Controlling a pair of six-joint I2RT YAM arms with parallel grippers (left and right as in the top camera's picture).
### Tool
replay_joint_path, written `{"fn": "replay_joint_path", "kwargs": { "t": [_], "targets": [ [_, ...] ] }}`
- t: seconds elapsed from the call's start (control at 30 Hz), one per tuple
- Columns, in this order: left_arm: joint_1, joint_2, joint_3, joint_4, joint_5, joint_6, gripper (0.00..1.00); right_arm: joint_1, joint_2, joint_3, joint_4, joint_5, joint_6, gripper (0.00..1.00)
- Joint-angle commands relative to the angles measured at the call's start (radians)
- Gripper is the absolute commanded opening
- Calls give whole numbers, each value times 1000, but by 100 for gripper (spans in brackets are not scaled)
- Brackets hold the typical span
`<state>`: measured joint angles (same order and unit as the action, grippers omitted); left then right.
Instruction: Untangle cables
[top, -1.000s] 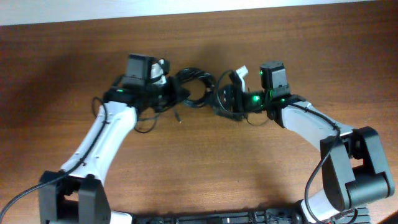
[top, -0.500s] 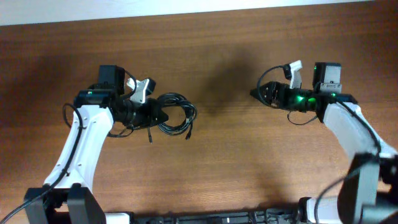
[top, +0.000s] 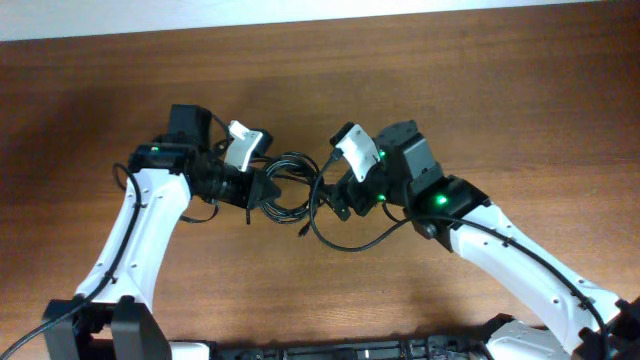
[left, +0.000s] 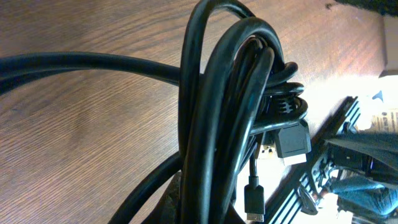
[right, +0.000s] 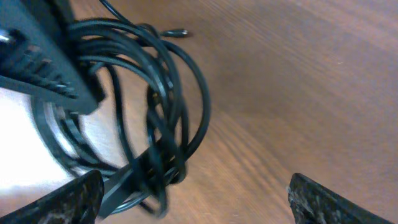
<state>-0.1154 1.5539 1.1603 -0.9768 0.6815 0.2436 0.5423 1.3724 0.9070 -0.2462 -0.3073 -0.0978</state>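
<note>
Both arms (top: 150, 235) have white links, black joints and green indicator lights (top: 437, 200).

A brown wooden table (top: 420, 80) lies under both sets of jaws and spreads out on every side of them. Dark lines run along its wood. A white strip (top: 150, 15) runs along its far edge, well beyond the jaws.

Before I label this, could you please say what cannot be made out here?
Cable count: the cables overlap in every view.
Left gripper fingertips: buried under the coils, overhead and left wrist.
Right gripper fingers: cut off by the right wrist view's bottom edge; coils there blurred.
</note>
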Motion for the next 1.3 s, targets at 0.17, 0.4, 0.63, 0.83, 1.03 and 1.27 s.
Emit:
{"fn": "replay_joint_path", "kwargs": {
  "t": [0.17, 0.4, 0.63, 0.83, 1.03, 1.27],
  "targets": [
    [-71, -23, 3, 3, 39, 19, 0, 21, 33, 13, 1, -30, -63, 77],
    [-118, -23, 3, 26, 40, -1, 0, 21, 76, 13, -50, -81, -62, 32],
    [-56, -23, 3, 102, -188, -370, 0, -40, -7, 38, -90, -63, 129, 4],
    [-19, -23, 3, 93, -219, -416, 0, -298, -173, 43, -229, 214, 399, 4],
    [-19, -23, 3, 109, -215, -415, 0, -372, -120, 43, -336, 6, 437, 42],
    [-19, -23, 3, 117, -165, -411, 0, -224, -55, 43, -233, -123, 152, 70]
  ]
}}
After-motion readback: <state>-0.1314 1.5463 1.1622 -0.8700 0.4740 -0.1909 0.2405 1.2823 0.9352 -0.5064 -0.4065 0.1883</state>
